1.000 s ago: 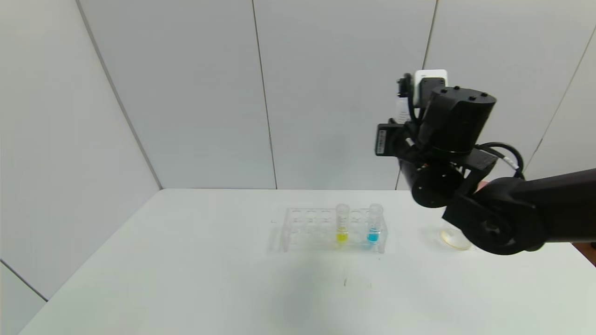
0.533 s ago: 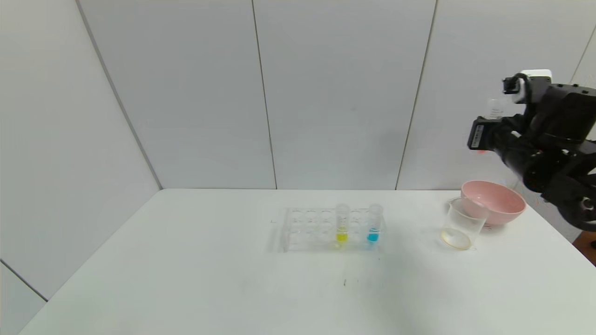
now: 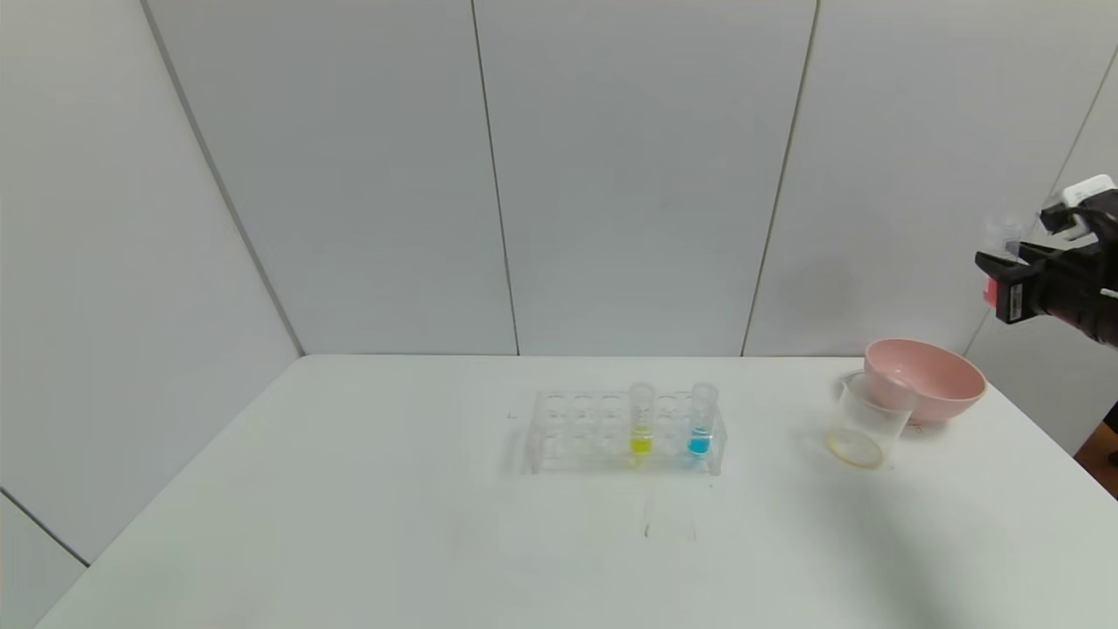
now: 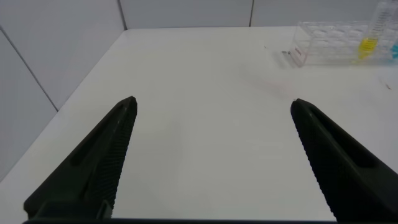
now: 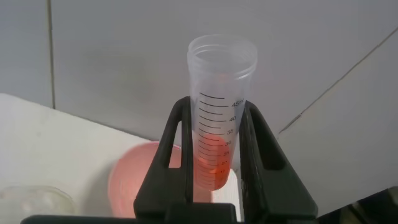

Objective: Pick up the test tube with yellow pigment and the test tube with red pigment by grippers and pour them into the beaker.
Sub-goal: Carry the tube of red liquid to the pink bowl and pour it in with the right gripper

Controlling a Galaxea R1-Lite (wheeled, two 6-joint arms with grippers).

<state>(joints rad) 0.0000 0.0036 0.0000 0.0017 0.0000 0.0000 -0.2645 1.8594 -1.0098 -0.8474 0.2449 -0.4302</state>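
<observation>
Pale grey wall panels rise behind a white table (image 3: 349, 524). Near the table's middle stands a clear tube rack (image 3: 624, 432), holding the test tube with yellow pigment (image 3: 641, 419) upright and, just beside it toward the robot's right, a tube of blue liquid (image 3: 700, 421). Farther to the right sits the beaker (image 3: 865, 424), upright, with a thin yellowish film at its bottom; a pink bowl (image 3: 926, 380) sits right behind it, and whether the two touch cannot be told. High above the table's right edge, well above the bowl, the right claw (image 5: 214, 134) pinches the test tube with red pigment (image 5: 217, 106) between its two black fingers; the tube stands mouth upward, with red-orange liquid low inside it and black graduation marks on its wall. The left claw (image 4: 211, 149) hangs over the table's left side, well away from the rack, its two fingers spread wide apart with nothing between them.
</observation>
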